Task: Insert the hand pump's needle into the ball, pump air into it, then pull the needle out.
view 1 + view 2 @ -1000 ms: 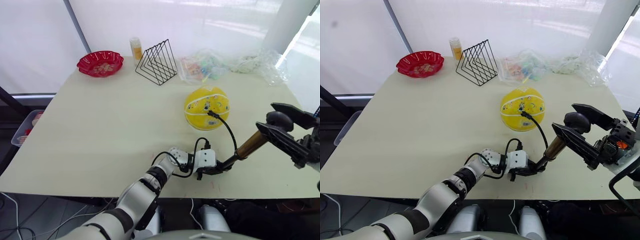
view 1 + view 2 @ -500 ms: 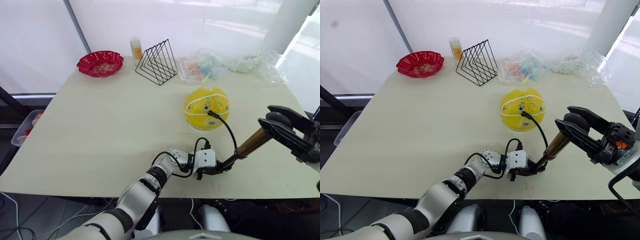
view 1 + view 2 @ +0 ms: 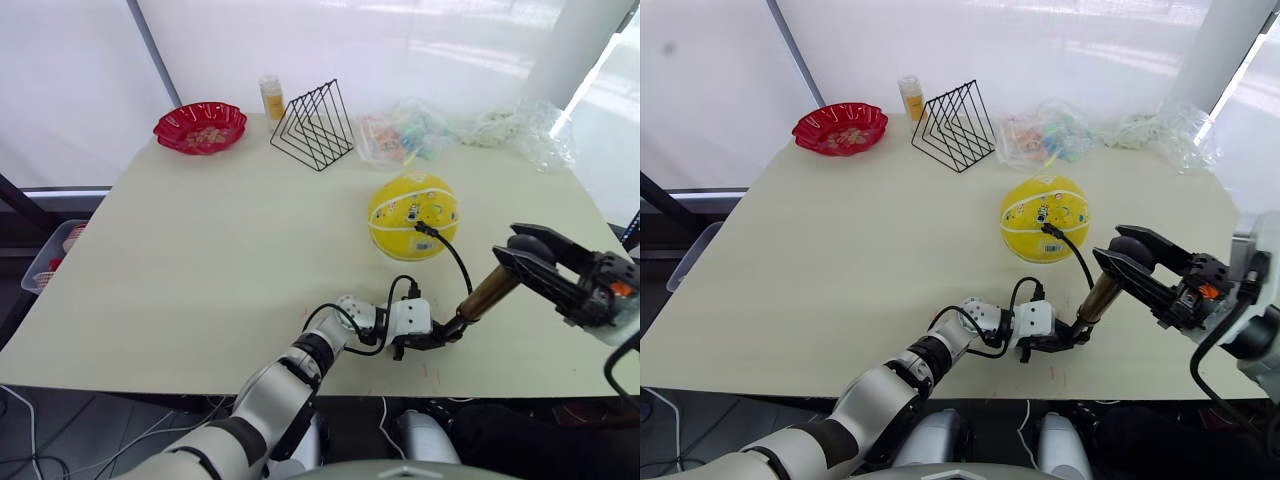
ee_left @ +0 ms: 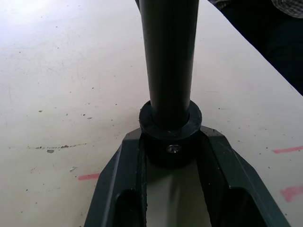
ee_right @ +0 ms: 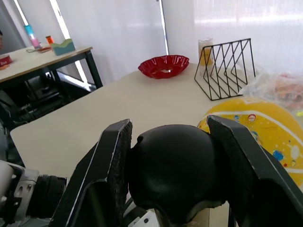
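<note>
The yellow ball [image 3: 413, 215] rests on the table right of centre. The hand pump [image 3: 486, 292] slants up from the table's front edge, its bronze barrel pointing right. My left gripper [image 3: 444, 334] is shut on the pump's black lower end cap [image 4: 170, 142]. My right gripper [image 3: 532, 256] is shut on the black handle [image 5: 173, 172], one finger on each side. The thin black hose [image 3: 458, 262] arcs from the pump's base to a fitting [image 3: 421, 227] on the ball's side. The needle is hidden there.
At the table's back stand a red scalloped bowl [image 3: 200, 127], a black wire rack [image 3: 313, 125] and a small orange bottle [image 3: 271, 97]. Clear plastic bags [image 3: 420, 132] lie at the back right. A basket [image 3: 52, 260] sits beyond the left table edge.
My right gripper has closed from wide open onto the pump's handle and moved left and down toward the pump's base. The left gripper and the ball have stayed put.
</note>
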Robot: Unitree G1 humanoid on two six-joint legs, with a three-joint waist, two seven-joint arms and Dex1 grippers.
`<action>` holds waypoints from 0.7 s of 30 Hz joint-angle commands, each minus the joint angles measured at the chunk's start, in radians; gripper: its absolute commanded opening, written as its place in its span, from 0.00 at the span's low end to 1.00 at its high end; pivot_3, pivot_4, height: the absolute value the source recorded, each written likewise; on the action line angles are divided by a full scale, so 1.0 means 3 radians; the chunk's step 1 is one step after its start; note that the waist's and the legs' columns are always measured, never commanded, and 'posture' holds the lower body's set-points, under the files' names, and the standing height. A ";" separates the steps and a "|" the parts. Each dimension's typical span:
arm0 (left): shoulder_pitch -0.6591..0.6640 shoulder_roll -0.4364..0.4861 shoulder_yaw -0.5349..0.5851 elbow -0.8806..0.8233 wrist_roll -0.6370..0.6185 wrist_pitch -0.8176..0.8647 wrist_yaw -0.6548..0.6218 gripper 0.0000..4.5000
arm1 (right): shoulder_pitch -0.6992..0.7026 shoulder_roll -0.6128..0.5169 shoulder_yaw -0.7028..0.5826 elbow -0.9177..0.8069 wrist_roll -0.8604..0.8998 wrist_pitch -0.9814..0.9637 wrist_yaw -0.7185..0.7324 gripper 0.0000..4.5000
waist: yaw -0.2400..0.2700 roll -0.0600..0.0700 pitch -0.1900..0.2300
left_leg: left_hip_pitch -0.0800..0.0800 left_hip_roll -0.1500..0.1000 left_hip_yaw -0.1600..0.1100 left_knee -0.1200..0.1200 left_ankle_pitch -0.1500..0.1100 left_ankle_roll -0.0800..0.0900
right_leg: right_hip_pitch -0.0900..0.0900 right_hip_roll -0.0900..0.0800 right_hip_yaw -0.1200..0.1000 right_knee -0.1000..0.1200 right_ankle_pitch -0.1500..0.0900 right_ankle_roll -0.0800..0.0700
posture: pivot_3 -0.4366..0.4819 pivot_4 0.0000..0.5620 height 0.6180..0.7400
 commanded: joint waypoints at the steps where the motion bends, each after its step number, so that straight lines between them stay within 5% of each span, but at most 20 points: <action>1: 0.0201 0.0086 -0.0189 0.0303 0.0240 0.0144 -0.0097 0.23 | 0.0169 0.0155 0.0478 0.0188 -0.0530 -0.0004 0.0126 0.45 | 0.0000 -0.0002 -0.0007 | 0.0000 0.0000 0.0000 0.0000 0.0000 0.0000 | 0.0000 0.0000 0.0000 0.0000 0.0000 0.0000 | 0.48 0.27 0.97; 11: 0.0203 0.0066 -0.0192 0.0302 0.0241 0.0148 -0.0078 0.23 | 0.0414 0.0703 0.1234 0.0716 -0.1792 -0.0710 0.0454 0.45 | -0.0006 -0.0010 -0.0046 | 0.0005 0.0002 -0.0002 0.0000 0.0000 0.0000 | 0.0000 0.0003 -0.0001 0.0000 0.0000 -0.0001 | 0.48 0.27 0.97; 16: 0.0199 0.0064 -0.0194 0.0306 0.0244 0.0150 -0.0079 0.23 | 0.0265 0.0693 0.0759 0.0393 -0.1342 -0.0736 0.0453 0.45 | 0.0001 -0.0005 -0.0041 | 0.0005 0.0002 -0.0002 0.0000 0.0000 0.0000 | 0.0000 0.0002 -0.0002 0.0001 0.0000 -0.0001 | 0.48 0.27 0.97; 21: 0.0192 0.0064 -0.0200 0.0313 0.0253 0.0147 -0.0099 0.23 | -0.0196 0.0016 -0.0301 0.0143 -0.0110 -0.0492 0.0215 0.45 | 0.0004 0.0036 0.0006 | -0.0003 -0.0006 0.0003 0.0004 0.0000 0.0000 | -0.0001 -0.0014 0.0001 0.0001 0.0001 0.0001 | 0.48 0.27 0.97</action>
